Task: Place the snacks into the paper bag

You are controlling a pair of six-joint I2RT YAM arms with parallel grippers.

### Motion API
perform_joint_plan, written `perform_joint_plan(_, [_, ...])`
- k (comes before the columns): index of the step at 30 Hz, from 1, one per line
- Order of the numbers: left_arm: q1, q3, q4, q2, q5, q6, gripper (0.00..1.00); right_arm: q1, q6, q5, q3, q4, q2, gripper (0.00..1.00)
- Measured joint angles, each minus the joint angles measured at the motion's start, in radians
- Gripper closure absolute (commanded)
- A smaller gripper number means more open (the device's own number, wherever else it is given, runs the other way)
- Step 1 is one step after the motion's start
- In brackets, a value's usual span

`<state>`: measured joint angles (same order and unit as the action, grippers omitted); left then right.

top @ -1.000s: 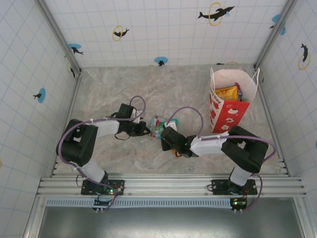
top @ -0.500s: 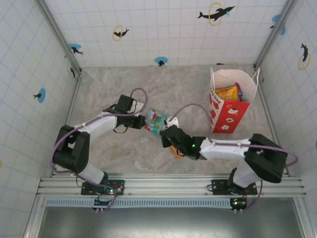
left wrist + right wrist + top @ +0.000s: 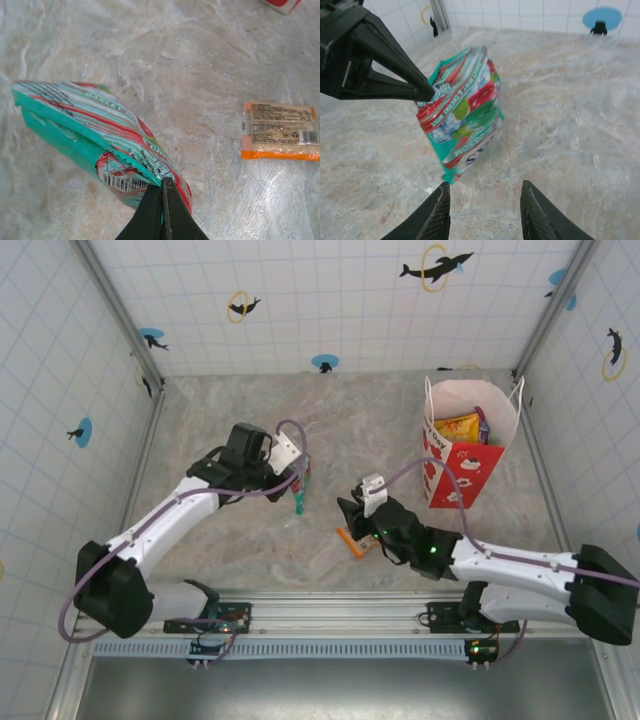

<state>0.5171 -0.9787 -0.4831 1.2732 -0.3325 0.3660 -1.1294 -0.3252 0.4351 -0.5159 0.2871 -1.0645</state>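
The paper bag [image 3: 462, 468] stands upright at the right of the surface [image 3: 230, 540] with its mouth open. A yellow-orange pouch [image 3: 457, 427] and a purple packet [image 3: 483, 424] show inside it; how many more lie beneath them cannot be told. Two snacks are outside the bag: a teal packet [image 3: 95, 140] with red and green print, and a small orange bar [image 3: 280, 131]. The bar lies flat on the surface between the arms. By that count, the job looks mostly done, with these two left to bag.

The left claw [image 3: 162, 192] is pinched tight on the crimped end of the teal packet, beside its barcode. It holds the packet up off the surface, well apart from the bag and to the left of it.

The right claw [image 3: 487, 202] has its fingers spread apart and holds nothing. It faces the hanging packet from close by without touching it. From above, the orange bar sits just beside that claw, on its near side.
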Motion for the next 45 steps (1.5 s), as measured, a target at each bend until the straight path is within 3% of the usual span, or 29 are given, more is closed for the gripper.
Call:
perform_joint_plan(8, [0.002,0.000,-0.027,-0.058,-0.080,0.198,1.00,0.046,0.179,-0.105,0.035,-0.009,0.180,0.51])
perform_joint_plan(14, [0.010,0.000,-0.057,-0.100,-0.165,0.303,1.00,0.084,0.296,-0.184,0.039,-0.081,0.211,0.41])
perform_joint_plan(22, [0.096,0.000,-0.122,-0.158,-0.122,0.483,1.00,0.161,0.368,-0.309,0.039,-0.132,0.183,0.21])
perform_joint_plan(25, [0.119,0.000,-0.140,-0.182,-0.121,0.537,1.00,0.188,0.378,-0.359,0.040,-0.122,0.179,0.17])
perform_joint_plan(35, [0.183,0.048,-0.146,-0.233,-0.151,0.660,1.00,0.251,0.400,-0.558,0.045,-0.077,0.113,0.18])
perform_joint_plan(45, [0.189,0.070,-0.114,-0.267,-0.159,0.678,1.00,0.278,0.378,-0.789,0.103,-0.015,0.092,0.22])
